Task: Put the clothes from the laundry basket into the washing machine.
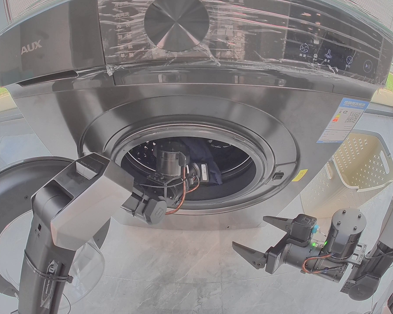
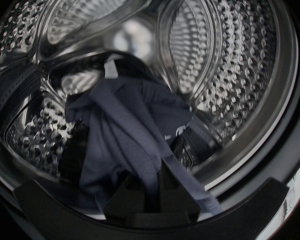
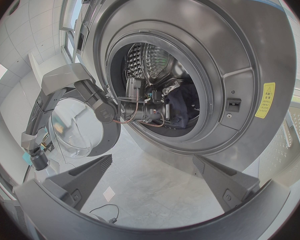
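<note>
Dark-grey round door (image 1: 4, 197) with a clear glass bowl stands swung open at the far left of the dark-grey steel front-loading washing machine (image 1: 249, 110). The left arm goes in through the round opening, and the left gripper (image 2: 152, 192) sits just inside the perforated steel drum (image 2: 243, 67). Its two black fingers (image 2: 123, 195) are drawn close together, with a fold of the dark navy cloth garment (image 2: 130, 127) pinched between them. The garment lies crumpled inside the drum. From the pinch it runs up across the drum's interior, and a pale label shows at its far end. In the head view the same garment (image 1: 205, 162) shows beyond the wrist, toward the right of the opening.

Right of the opening, the right gripper (image 1: 251, 232) hangs low above the pale grey marbled tile floor (image 1: 183, 262), in front of the machine. Its black fingers are spread wide, hold nothing and point toward the machine's left side.

At the far right, a cream perforated plastic laundry basket (image 1: 362, 162) stands on the floor just beside the machine's right flank, its open mouth tilted toward the head camera.
</note>
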